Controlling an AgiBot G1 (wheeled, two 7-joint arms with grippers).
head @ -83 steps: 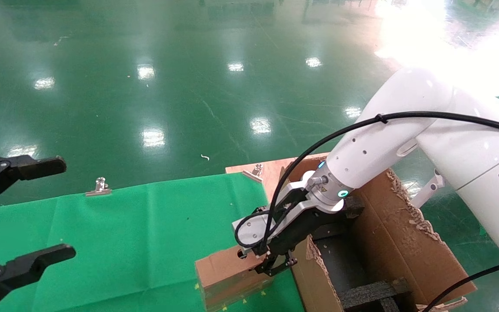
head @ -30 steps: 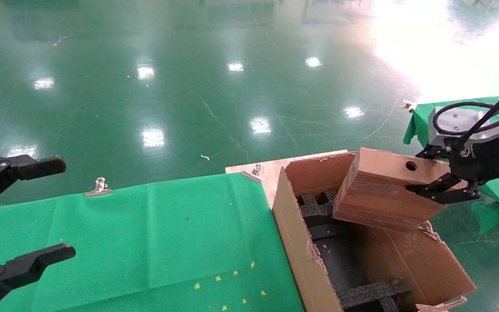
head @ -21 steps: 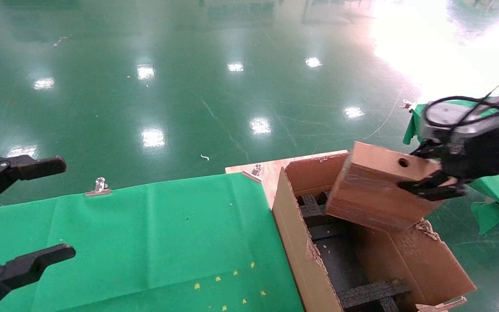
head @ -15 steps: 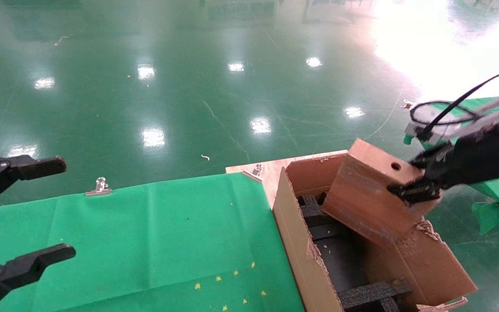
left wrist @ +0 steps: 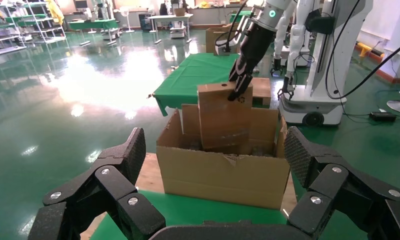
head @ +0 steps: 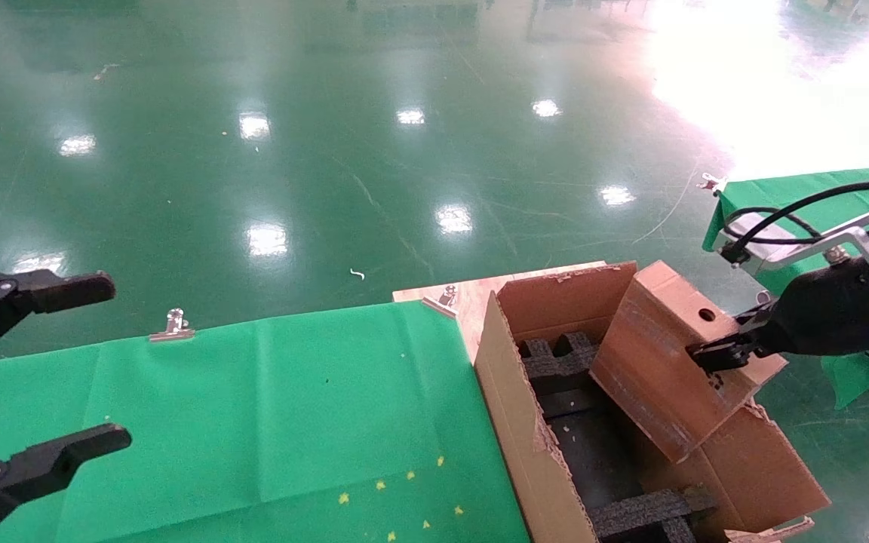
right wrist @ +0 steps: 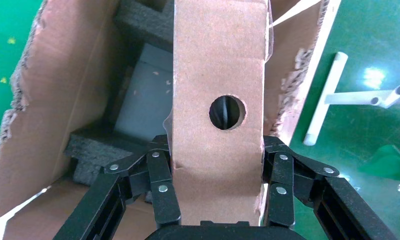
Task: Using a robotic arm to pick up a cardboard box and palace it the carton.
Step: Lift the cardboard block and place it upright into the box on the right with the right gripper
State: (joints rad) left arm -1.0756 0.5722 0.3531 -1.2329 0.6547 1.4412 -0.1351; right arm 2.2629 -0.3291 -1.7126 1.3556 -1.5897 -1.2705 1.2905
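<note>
A factory-style robotics test hall: glossy green epoxy floor (head: 374, 151) fills the upper frame, cloth-covered work tables (left wrist: 198, 75) stand at centre, storage shelving (left wrist: 18, 30) lines the upper left, and other white robots (left wrist: 318, 50) wait upper right.

Work table (head: 472, 298) — a wooden top, bare at its far corner, is covered by a green cloth (head: 268, 407) fastened with metal clips (head: 171, 326) along the far edge. Small yellow marks (head: 404, 498) are seen near the front. The carton (head: 525, 445) stands just beside the cloth's right edge — on the bare wooden top.
</note>
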